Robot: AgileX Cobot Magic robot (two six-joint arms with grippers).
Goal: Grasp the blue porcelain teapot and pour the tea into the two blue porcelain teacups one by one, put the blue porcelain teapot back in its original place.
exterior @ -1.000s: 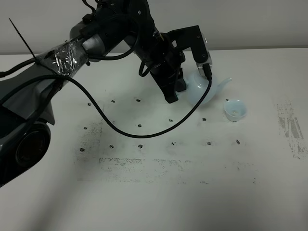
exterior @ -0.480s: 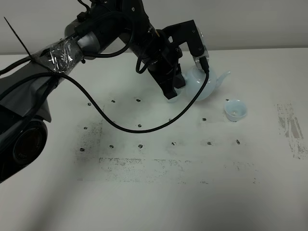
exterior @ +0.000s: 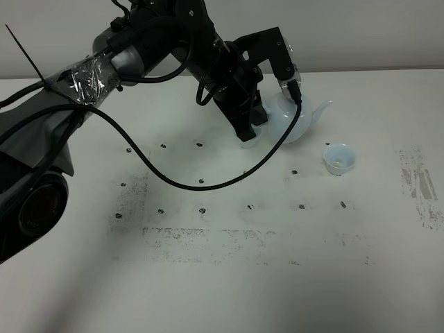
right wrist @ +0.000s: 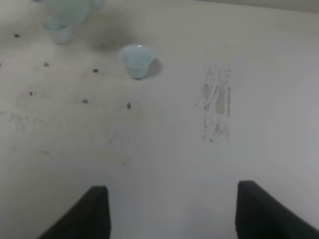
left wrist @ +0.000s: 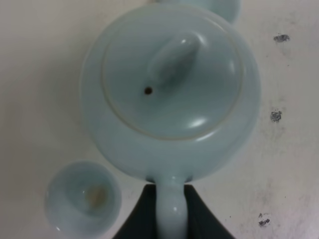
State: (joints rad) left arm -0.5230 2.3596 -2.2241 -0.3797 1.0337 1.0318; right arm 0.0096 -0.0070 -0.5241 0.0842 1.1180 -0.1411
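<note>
My left gripper [left wrist: 172,206] pinches the handle [left wrist: 172,226] of the blue porcelain teapot [exterior: 305,125], upper centre of the overhead frame. My right gripper [right wrist: 172,209] is spread, empty. The risk is that such a narrow pinch could let the pot swing, clipping the teacup [left wrist: 82,199] just beside it.

Light: soft, even, from above; pale counter [exterior: 291,277] fairly bright.
Shadow: faint grey smudge on the counter just beside the teapot [exterior: 295,125].
Glare: small soft glints on the teapot's lid [left wrist: 199,99].
Focus: both wrist views blurred, grainy.
</note>
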